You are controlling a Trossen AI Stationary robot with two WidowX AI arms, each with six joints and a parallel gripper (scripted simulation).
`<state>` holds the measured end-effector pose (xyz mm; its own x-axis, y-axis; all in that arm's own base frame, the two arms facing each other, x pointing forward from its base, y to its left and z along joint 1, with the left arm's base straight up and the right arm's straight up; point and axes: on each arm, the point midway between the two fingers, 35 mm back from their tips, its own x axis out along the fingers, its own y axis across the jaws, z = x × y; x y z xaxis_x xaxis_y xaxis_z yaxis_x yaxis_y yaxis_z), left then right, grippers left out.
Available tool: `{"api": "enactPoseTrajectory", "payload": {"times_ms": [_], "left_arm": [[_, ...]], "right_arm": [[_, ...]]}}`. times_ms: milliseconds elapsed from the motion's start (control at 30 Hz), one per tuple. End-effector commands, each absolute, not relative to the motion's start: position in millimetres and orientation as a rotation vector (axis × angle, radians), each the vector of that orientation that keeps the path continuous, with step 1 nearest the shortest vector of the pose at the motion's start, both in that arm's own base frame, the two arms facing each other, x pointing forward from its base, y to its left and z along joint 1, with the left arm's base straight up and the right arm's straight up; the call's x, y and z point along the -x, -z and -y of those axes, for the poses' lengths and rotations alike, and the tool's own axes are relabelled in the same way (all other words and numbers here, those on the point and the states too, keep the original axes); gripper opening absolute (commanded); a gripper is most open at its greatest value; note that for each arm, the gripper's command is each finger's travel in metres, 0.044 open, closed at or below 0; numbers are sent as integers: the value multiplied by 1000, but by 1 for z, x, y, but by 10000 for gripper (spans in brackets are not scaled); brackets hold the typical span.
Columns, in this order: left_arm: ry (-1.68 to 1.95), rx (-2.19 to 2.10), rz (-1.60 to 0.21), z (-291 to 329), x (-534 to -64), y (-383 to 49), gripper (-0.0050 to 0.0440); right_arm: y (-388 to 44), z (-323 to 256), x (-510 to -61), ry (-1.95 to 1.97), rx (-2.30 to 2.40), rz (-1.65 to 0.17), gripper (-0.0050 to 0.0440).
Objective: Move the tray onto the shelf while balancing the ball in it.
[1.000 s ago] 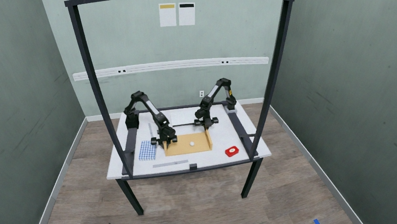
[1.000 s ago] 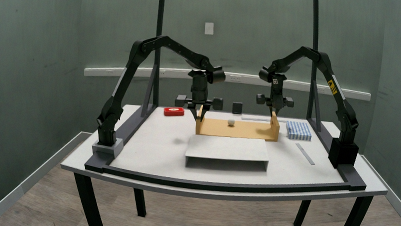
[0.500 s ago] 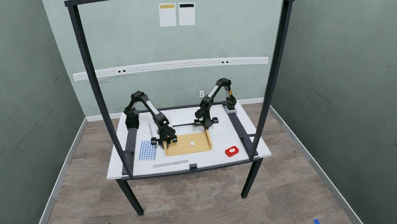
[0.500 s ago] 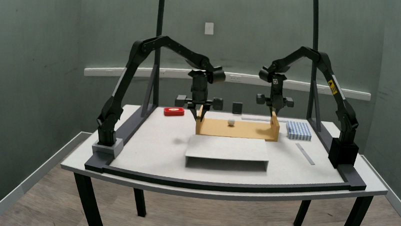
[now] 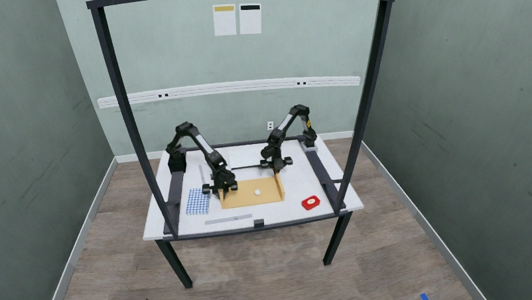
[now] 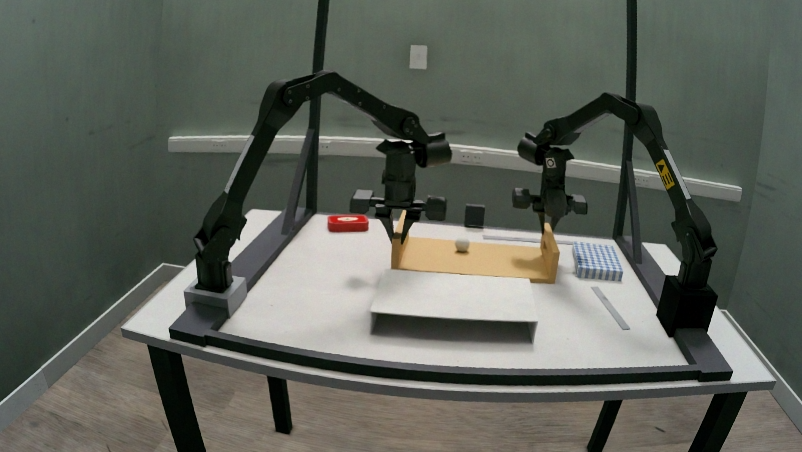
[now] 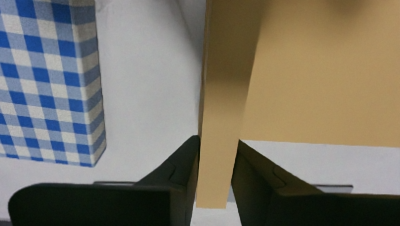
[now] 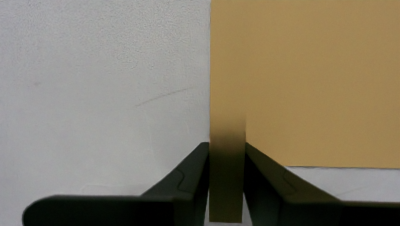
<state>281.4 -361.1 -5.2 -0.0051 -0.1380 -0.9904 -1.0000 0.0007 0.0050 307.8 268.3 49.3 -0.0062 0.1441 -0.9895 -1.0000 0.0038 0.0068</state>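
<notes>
Your left gripper (image 5: 221,194) (image 6: 545,224) (image 7: 213,144) is closed on one upright end wall of the wooden tray (image 5: 242,192) (image 6: 488,261) (image 7: 325,90) (image 8: 310,80); your right gripper (image 5: 275,172) (image 6: 397,238) (image 8: 223,149) grips the opposite wall. Between them, the tray carries a white ball (image 5: 257,192) (image 6: 462,245), touching neither wall. You have the tray beside the white shelf (image 5: 243,159) (image 6: 454,297), on the side away from the arm-base edge of the table (image 5: 290,216) (image 6: 303,303). Its open underside faces that edge. Past the tray's left end lies a blue-checked block (image 5: 198,201) (image 6: 597,261) (image 7: 45,80), towards the left short edge; a red case (image 5: 310,202) (image 6: 347,223) sits towards the corner diagonally opposite your left arm's base.

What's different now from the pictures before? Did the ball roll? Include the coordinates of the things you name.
Nothing has visibly changed. The ball (image 5: 257,192) (image 6: 462,245) hasn't visibly rolled. The tray (image 5: 242,201) (image 6: 488,261) (image 7: 325,75) (image 8: 320,75) looks just where it was, with the left gripper (image 5: 220,194) (image 6: 544,227) (image 7: 213,144) and right gripper (image 5: 276,170) (image 6: 397,238) (image 8: 223,149) at its end walls.
</notes>
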Motion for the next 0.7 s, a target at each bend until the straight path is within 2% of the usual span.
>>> {"api": "enactPoseTrajectory", "payload": {"times_ms": [0, 667], "left_arm": [[-1089, 1379, -1320, 369, -291, -27, 74], [-1073, 1388, -1317, 370, -292, -54, 74]], "right_arm": [[-79, -276, -314, -1266, 1092, -1027, 73], [-104, -278, -313, -1256, 1091, -1015, 73]]}}
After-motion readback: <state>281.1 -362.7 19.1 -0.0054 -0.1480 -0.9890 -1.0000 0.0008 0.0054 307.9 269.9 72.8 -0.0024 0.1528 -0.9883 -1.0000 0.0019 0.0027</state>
